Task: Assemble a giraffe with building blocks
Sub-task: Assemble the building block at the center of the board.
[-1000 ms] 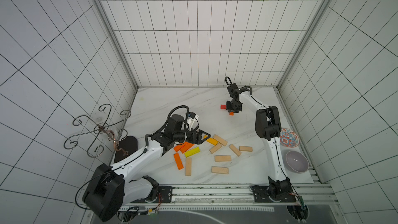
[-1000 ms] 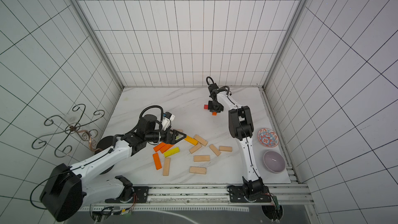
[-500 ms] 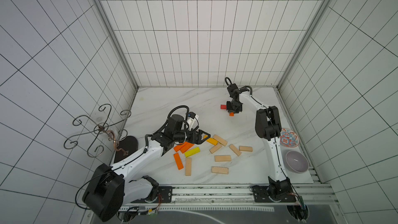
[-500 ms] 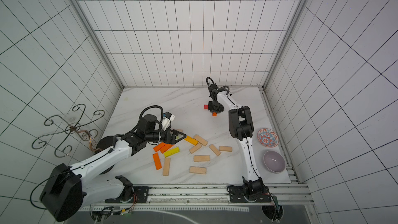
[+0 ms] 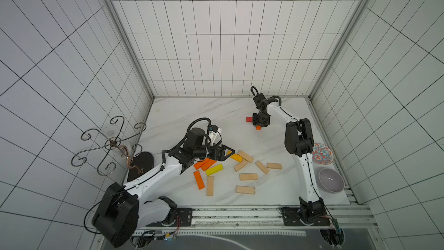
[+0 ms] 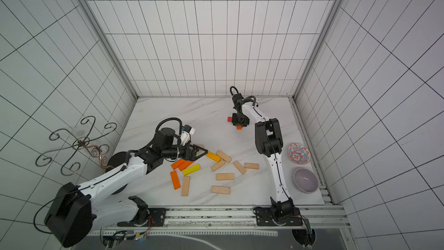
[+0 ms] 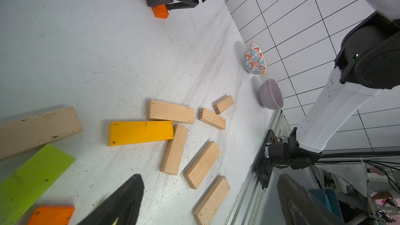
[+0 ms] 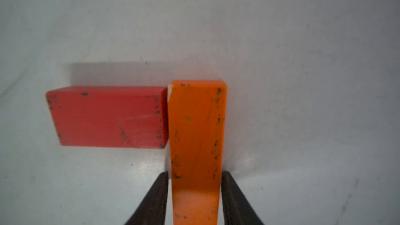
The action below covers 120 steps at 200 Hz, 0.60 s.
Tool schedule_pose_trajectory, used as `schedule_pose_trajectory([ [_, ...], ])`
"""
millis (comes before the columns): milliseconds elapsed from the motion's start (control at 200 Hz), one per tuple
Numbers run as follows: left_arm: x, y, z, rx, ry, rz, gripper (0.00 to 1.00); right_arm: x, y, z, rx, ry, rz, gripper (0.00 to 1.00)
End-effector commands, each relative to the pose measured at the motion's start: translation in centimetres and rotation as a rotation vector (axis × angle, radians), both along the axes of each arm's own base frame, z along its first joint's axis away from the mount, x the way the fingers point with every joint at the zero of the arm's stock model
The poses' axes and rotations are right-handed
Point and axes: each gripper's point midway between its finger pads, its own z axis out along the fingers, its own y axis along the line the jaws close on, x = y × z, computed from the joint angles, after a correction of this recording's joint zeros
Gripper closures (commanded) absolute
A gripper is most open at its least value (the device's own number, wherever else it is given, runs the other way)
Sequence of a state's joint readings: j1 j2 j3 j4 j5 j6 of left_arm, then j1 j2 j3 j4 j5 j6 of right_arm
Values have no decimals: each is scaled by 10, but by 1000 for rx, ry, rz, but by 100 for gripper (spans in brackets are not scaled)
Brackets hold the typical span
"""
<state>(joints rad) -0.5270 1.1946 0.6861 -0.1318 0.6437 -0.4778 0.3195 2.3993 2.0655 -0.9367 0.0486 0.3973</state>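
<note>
- Right wrist view: orange block (image 8: 195, 139) flat on the white marble table (image 8: 303, 83); the short end of the red block (image 8: 106, 116) butts against its long side, near the end away from the fingers
- right gripper (image 8: 194, 174): released; jaws flank the orange block's near end, with a sliver of table showing beside one finger
- both top views: this pair lies at the far part of the table, under the right gripper, well apart from the loose pile
- left gripper (image 5: 228, 156): jaws spread wide, nothing between them; it hovers well above the pile's edge
- amber block (image 7: 140, 133): flat, one end touching a plain block
- lime-yellow block (image 5: 214, 169): flat, just beside the loose orange blocks (image 5: 199, 180)
- plain wooden blocks (image 5: 248, 176): scattered flat toward the table's front
- patterned bowl (image 5: 322, 153), lilac bowl (image 5: 331, 180): upright, at the table's right edge
- wire stand (image 5: 110, 143): off the table's left edge
</note>
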Motion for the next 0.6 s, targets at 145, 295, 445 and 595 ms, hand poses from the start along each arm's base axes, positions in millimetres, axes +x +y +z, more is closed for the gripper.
schedule_pose_trajectory([
  [145,7,0,14,-7,-46,10,3,-3,-3,13,-29,12,6,41],
  [295,6,3,15,2,-46,20,3,7,-1,33,-25,-19,6,31],
  [445,4,10,20,24,-58,46,3,14,0,66,-13,-72,7,28],
  [595,-2,19,28,41,-66,74,3,8,0,108,17,-141,9,28],
])
